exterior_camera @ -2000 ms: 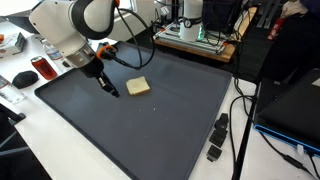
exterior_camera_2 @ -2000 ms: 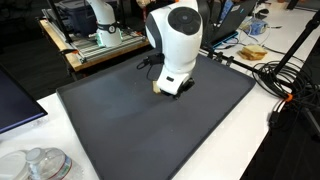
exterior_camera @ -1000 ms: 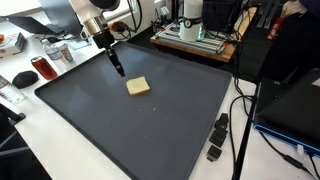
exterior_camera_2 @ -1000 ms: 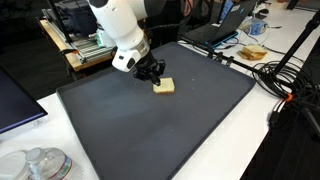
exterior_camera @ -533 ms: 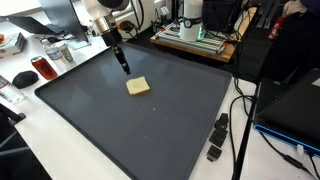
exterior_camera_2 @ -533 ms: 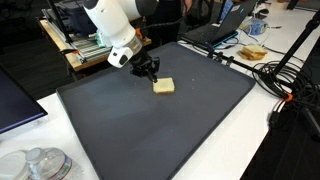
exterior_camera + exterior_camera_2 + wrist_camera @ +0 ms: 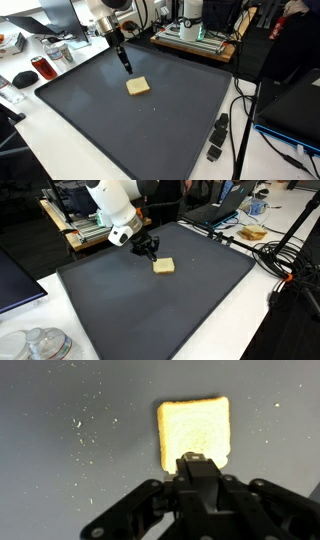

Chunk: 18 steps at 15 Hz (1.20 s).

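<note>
A small square tan piece, like a slice of toast (image 7: 138, 86), lies flat on the dark grey mat (image 7: 120, 130); it also shows as the toast (image 7: 163, 267) and the toast (image 7: 195, 428). My gripper (image 7: 126, 68) hangs shut on a small black object in the air a little above the mat, just behind the toast and apart from it. Seen from the opposite side, the gripper (image 7: 152, 254) sits beside the toast's far edge. In the wrist view the closed fingers (image 7: 199, 464) overlap the toast's near edge.
The mat (image 7: 130, 300) covers most of a white table. A red can (image 7: 41, 68) and a black mouse (image 7: 24, 78) stand off the mat's corner. A black device (image 7: 216, 139) and cables lie beside the mat. Clear lids (image 7: 38, 343) sit near a corner.
The arm has risen from the mat and swung back behind the toast over two seconds; in the last half second it barely shifted. The toast has stayed put and the jaws stayed shut.
</note>
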Motion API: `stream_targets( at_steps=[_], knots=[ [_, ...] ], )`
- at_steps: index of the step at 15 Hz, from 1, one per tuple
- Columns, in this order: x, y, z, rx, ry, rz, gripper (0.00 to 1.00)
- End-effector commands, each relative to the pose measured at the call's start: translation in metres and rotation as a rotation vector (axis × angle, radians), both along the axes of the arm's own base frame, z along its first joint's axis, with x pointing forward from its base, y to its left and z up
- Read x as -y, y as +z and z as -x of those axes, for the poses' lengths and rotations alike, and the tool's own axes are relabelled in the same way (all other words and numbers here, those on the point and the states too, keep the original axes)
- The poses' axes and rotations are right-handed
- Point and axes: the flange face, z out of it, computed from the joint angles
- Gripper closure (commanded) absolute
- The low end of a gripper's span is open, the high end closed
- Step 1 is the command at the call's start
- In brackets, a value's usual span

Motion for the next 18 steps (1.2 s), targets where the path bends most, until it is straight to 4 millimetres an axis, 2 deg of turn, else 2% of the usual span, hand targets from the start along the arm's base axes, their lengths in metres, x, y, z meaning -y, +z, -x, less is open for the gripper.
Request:
stream_targets(
  at_steps=[1,5,9,14,18],
  knots=[
    [-0.001,-0.004,0.017,-0.015,-0.019,0.03,0.94],
    [-0.011,-0.009,0.04,-0.027,-0.065,0.095,0.94],
    [-0.035,-0.009,0.057,-0.006,-0.11,0.19,0.94],
    [-0.067,0.001,0.076,-0.005,-0.141,0.304,0.94],
    [-0.087,0.02,0.073,-0.021,-0.144,0.395,0.94]
  ],
)
